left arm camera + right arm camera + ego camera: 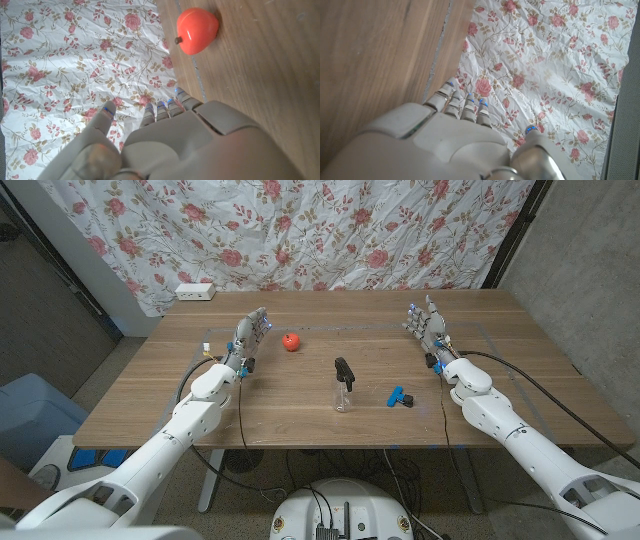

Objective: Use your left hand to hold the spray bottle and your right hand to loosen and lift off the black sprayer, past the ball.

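Wooden table under me, floral cloth hung behind it. Going L to R: white power strip sits at the far L edge by the cloth; any writing on it is too small to read. My left hand is raised over the L side of the table, arm stretched fwd from the bottom L corner, fingers pointing away from me, straight and a little apart, holding nothing; from the left wrist view I see the palm of the hand w/ fingertips lined up side by side and the thumb off to one side. Just beside that hand, to its R, lies the red ball, which in the wrist view looks more like a small red-orange fruit w/ a stem. Near table centre stands the spray bottle, clear body, upright, w/ the black sprayer on top; I can't see any label or brand on it. A blue and black clip-like item lies near the bottle's R, apart from it. My right hand is up over the R side, arm reaching in from the bottom R corner, fingers extended and slightly spread, empty; right wrist view shows the hand's palm w/ fingertips close together. Both hands are well apart from the bottle.
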Motion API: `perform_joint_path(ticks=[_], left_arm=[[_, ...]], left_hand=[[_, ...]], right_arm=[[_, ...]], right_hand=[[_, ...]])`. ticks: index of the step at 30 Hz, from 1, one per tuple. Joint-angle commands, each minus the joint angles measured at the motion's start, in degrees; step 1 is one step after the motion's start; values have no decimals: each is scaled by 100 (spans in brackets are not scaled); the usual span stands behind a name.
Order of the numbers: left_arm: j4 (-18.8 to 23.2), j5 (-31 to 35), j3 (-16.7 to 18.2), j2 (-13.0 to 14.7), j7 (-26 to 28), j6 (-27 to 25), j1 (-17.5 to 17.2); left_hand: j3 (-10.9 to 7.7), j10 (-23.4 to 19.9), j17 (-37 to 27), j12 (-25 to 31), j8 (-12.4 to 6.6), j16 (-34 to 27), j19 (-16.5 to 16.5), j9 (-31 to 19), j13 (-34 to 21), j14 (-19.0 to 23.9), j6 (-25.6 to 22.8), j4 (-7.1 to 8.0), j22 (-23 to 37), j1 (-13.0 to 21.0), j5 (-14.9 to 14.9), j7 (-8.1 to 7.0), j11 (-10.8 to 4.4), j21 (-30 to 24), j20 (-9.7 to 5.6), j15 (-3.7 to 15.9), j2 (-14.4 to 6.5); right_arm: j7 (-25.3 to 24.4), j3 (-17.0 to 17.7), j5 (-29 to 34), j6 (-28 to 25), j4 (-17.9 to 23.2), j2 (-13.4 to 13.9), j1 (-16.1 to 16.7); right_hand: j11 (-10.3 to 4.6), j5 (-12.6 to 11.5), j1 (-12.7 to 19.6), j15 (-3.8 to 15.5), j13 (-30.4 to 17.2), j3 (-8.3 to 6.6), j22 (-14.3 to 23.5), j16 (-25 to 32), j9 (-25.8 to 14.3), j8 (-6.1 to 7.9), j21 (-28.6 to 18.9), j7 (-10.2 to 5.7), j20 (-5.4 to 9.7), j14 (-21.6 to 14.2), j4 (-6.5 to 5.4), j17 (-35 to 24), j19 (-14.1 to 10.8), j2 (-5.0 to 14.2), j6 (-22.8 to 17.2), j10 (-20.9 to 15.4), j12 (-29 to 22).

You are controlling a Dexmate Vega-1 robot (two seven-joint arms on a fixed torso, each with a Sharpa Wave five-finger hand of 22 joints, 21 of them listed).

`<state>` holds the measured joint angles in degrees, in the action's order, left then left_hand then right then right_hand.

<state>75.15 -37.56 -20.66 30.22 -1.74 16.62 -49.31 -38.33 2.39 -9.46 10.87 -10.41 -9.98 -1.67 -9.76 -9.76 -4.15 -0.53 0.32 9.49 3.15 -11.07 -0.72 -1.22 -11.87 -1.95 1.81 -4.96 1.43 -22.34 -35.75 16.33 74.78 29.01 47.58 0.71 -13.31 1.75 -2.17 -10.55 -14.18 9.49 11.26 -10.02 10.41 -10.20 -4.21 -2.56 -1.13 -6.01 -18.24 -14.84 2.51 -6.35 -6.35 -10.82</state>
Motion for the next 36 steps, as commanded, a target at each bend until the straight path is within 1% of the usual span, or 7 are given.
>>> perform_joint_path(ticks=[1,11,17,23,24,30,36], left_arm=[[135,-15,-1,131,-68,-84,-136],[295,92,-112,235,-189,-229,-19],[322,117,-153,265,-253,-275,21],[633,162,-156,341,-122,-351,-120],[690,150,-156,368,-132,-377,-147],[1069,129,-125,477,-13,-457,-389],[1284,87,-132,622,-145,-504,-522]], left_hand=[[-57,-66,-8,59,-46,-42,-62,-10,-23,23,-74,-176,9,121,-8,-70,-60,16,-129,61,-101],[-83,-162,-10,66,-73,-40,-85,-8,-24,91,-218,-465,8,266,34,-106,-145,59,-147,122,-17],[-81,-183,-11,63,-72,-36,-84,-9,-25,102,-256,-547,9,297,47,-136,-167,72,-149,129,11],[-80,-255,-12,79,-83,-35,-99,-10,-26,121,-326,-641,10,334,60,-157,-212,79,-151,139,37],[-83,-271,-12,79,-86,-38,-110,-11,-27,139,-355,-684,10,355,64,-169,-221,80,-152,168,47],[-98,-321,-13,85,-87,-43,-161,-12,-29,176,-394,-769,11,408,71,-186,-233,72,-148,204,43],[-119,-360,-13,87,-89,-41,-186,-14,-31,198,-429,-853,11,472,78,-190,-269,75,-153,210,32]], right_arm=[[-153,-101,171,5,143,-18,78],[-151,-49,125,252,83,-106,172],[-243,-31,173,227,185,-52,238],[-222,-8,226,206,206,55,221],[-219,-2,225,217,197,56,218],[-150,4,204,292,73,24,174],[-79,-11,224,323,13,45,150]], right_hand=[[1,-28,3,-56,-21,-48,9,34,-20,31,-28,-14,15,21,8,-20,-34,40,-34,-26,-29],[5,-36,21,-54,-19,-55,8,30,-19,31,-25,-13,24,22,24,10,-10,43,-34,-23,-25],[7,-41,34,-43,-18,-62,8,28,-18,34,-27,-14,25,23,35,29,-7,50,-40,-32,-28],[7,-45,46,-43,-17,-69,8,26,-18,37,-27,-17,32,24,43,42,-2,57,-49,-40,-29],[2,-45,48,-42,-17,-71,8,26,-18,37,-27,-16,36,25,45,45,-1,58,-50,-39,-29],[10,-50,64,-28,-16,-82,7,28,-17,38,-32,-21,44,15,57,63,-5,69,-55,-53,-33],[6,-53,79,-22,-16,-93,7,31,-17,42,-38,-24,57,1,69,82,-15,81,-68,-70,-37]])
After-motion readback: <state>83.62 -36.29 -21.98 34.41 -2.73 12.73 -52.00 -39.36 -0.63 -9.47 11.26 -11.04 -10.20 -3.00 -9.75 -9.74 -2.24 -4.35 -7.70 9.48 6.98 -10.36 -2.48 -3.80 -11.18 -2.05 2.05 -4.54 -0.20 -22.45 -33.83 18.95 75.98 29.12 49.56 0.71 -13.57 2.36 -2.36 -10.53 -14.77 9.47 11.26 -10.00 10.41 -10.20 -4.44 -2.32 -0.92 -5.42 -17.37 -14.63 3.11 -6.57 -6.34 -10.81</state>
